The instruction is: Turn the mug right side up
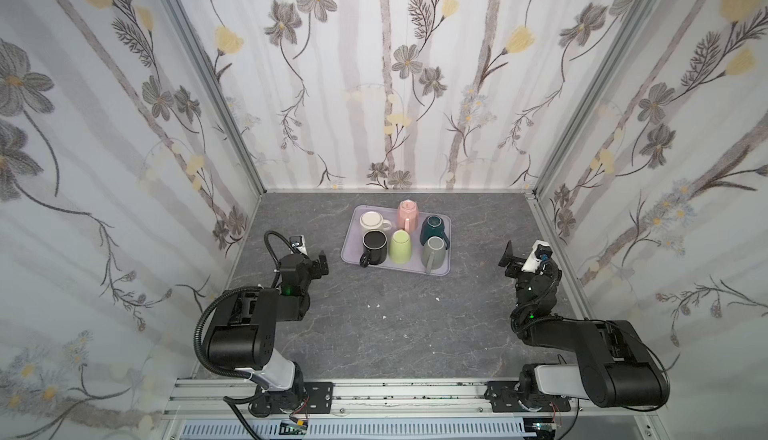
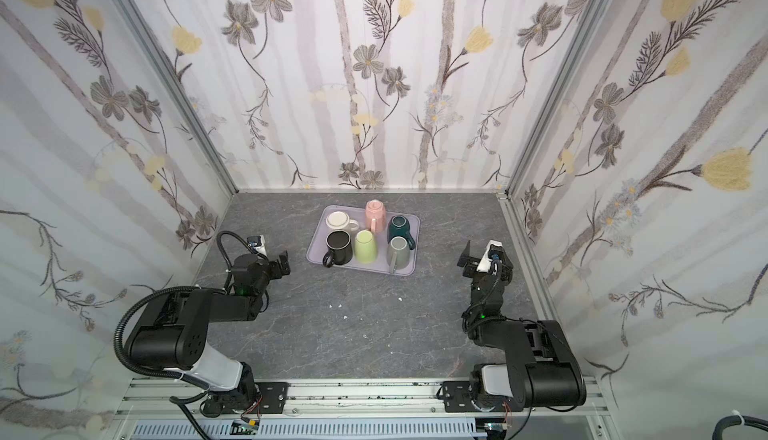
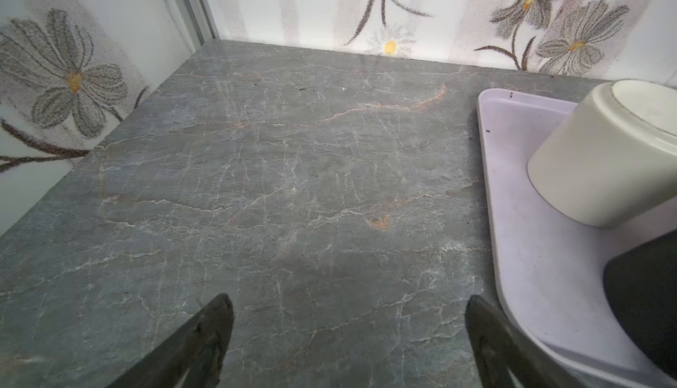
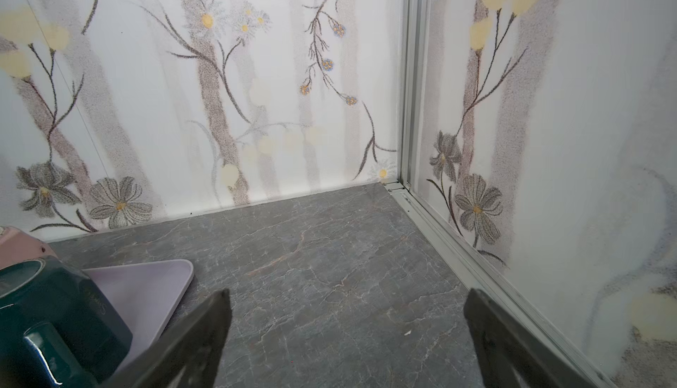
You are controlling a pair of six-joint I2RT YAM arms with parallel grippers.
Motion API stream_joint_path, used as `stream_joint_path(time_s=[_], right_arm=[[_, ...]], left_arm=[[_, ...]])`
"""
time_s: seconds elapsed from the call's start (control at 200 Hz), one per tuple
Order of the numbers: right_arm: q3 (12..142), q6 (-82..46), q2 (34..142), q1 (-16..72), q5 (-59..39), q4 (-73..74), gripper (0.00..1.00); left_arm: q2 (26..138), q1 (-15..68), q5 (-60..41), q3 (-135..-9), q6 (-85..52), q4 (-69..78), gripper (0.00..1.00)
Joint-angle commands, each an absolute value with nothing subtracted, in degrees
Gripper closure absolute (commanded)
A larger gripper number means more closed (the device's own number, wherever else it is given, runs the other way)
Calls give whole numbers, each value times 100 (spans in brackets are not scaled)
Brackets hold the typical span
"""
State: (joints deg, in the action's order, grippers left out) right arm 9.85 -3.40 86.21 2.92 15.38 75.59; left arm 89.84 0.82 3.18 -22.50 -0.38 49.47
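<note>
Lavender tray (image 1: 352, 247), mugs (image 1: 400, 246) packed base-up on it, is set midway between left gripper (image 1: 323, 265) and right gripper (image 1: 513, 257), both held wide and empty, presumably so either can be used.

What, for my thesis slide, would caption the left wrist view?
Left gripper, jaws open, above grey table beside tray holding inverted cream mug.

Six mugs (image 1: 400, 246) are set in two rows on a tray (image 1: 351, 234), placed toward twelve o'clock on the tabletop (image 1: 395, 325); the left arm (image 1: 249, 317) is stationed at eight o'clock, the right arm (image 1: 590, 334) at four.
</note>
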Motion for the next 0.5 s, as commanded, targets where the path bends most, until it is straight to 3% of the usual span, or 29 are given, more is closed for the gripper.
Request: stream_joint_path(time_s=[0.0, 0.495], right_arm=[[1005, -272, 8631, 290, 1490, 7775, 0], [1015, -281, 8635, 296, 1503, 7761, 0]], left_arm=[[8984, 79, 316, -2281, -30, 5118, 0], [8986, 26, 237, -2280, -59, 5114, 0]])
